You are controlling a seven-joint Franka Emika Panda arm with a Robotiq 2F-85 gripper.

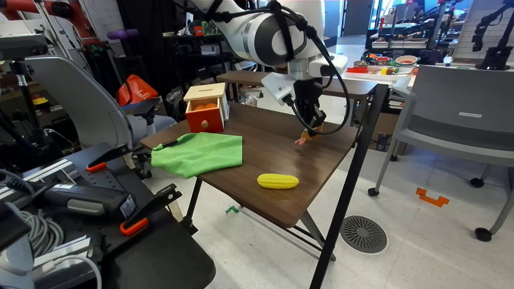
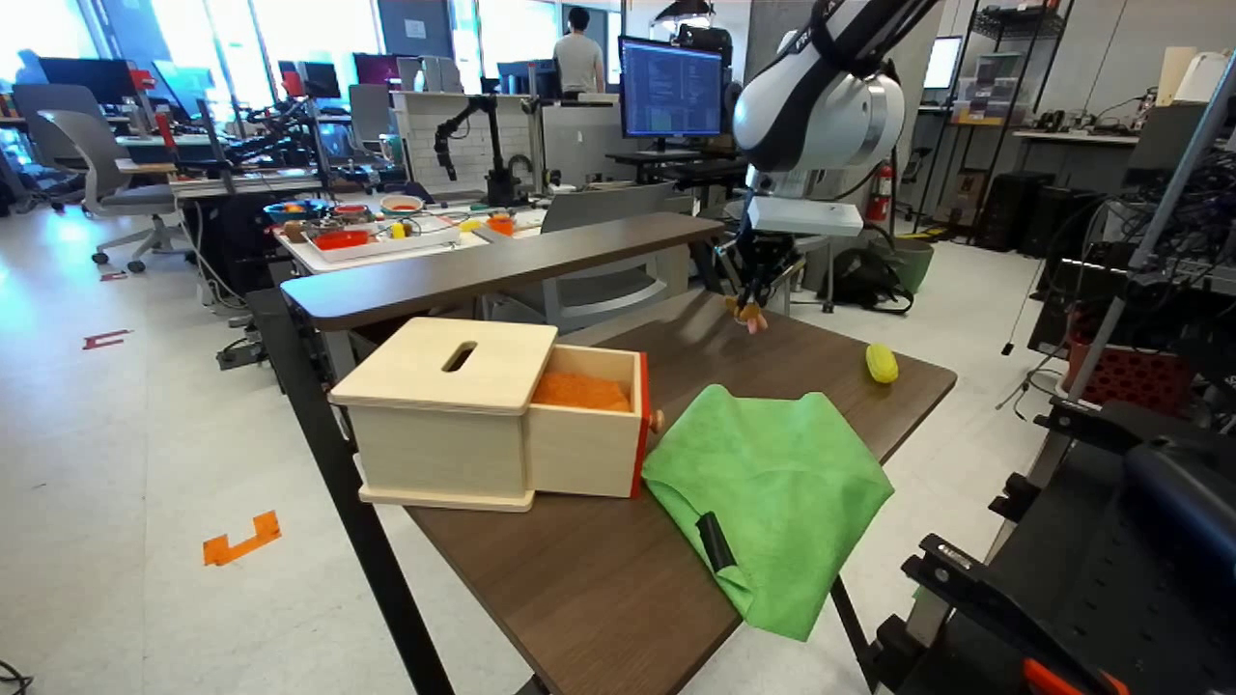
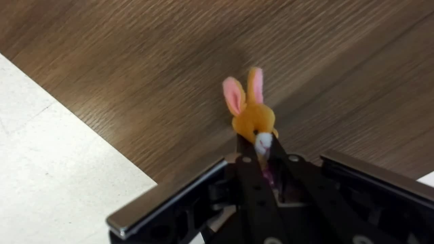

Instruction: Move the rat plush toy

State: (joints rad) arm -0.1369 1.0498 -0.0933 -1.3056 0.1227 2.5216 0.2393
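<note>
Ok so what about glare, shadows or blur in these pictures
Wrist view: the plush toy is fairly crisp, while the nearest parts of the hand look softer. In an exterior view, windows are blown out and part of the floor glares bluish-white. In an exterior view, a soft shadow darkens the table below the hand.

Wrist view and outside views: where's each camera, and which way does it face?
An exterior view: nearer the yellow object, looking down across the table at the arm and hand.
An exterior view: nearer the wooden box, looking across at the arm and hand.
Wrist view: on the wrist, facing down; the hand shows, closed on the plush toy.
Both exterior views share table, wooden box, green cloth.
</note>
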